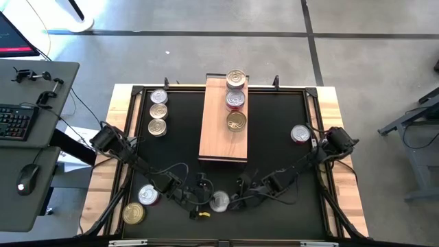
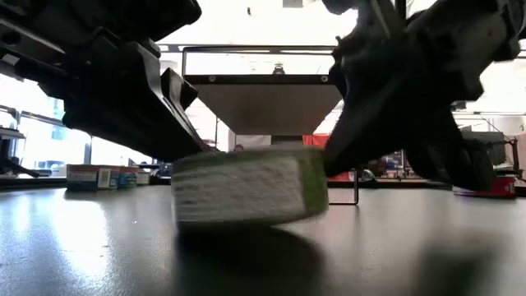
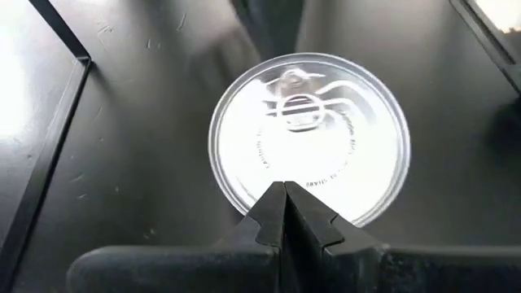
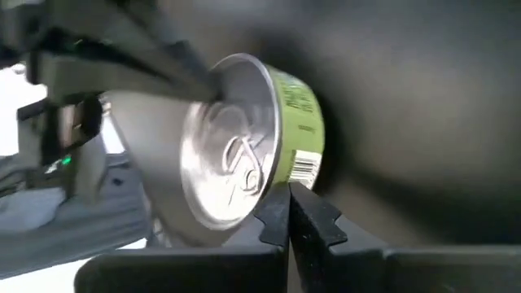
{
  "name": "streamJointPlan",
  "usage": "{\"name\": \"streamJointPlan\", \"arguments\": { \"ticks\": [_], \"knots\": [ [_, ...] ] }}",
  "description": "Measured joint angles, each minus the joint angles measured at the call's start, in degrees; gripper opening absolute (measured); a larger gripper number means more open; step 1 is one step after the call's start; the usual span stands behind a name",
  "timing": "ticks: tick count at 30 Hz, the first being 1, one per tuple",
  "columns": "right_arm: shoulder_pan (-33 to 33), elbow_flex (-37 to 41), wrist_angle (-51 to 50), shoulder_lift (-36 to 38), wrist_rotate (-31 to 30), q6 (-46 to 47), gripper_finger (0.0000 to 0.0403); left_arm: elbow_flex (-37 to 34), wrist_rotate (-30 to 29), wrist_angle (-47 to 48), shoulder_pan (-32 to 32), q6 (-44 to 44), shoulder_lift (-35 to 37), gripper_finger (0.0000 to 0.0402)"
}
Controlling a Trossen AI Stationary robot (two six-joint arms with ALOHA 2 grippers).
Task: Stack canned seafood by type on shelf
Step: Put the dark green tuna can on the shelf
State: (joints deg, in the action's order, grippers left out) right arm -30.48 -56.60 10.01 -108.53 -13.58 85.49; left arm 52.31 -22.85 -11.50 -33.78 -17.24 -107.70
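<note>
Green-labelled flat round tin (image 2: 249, 186) sits between your two claws, both pinched together and empty. It's rigid, slick metal; grip its sides.

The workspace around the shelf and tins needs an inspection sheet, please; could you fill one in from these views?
Surface: black tabletop, pale wooden frame at its sides.
Shelf: wooden board at the table's far middle, carrying three tins in a row.
Loose tins: three left of the board, one right of it, two near left; a green-labelled tin near middle, between the grippers.
Clutter: nothing seen.
Grippers: left gripper shut, tips at the green-labelled tin's lid; right gripper shut, tips against that tin's side.
Cables: dark leads along both arms.
Surroundings: desk with keyboard and mouse on the left.
</note>
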Motion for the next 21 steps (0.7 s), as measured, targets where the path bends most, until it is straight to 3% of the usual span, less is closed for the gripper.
{"name": "streamJointPlan", "arguments": {
  "ticks": [21],
  "knots": [
    [0.3, -10.2, -2.2, 0.2, -4.4, -9.5, 0.0, 0.0, -0.2, 1.7, -0.1, -1.5, -0.8, 0.0]
  ]
}}
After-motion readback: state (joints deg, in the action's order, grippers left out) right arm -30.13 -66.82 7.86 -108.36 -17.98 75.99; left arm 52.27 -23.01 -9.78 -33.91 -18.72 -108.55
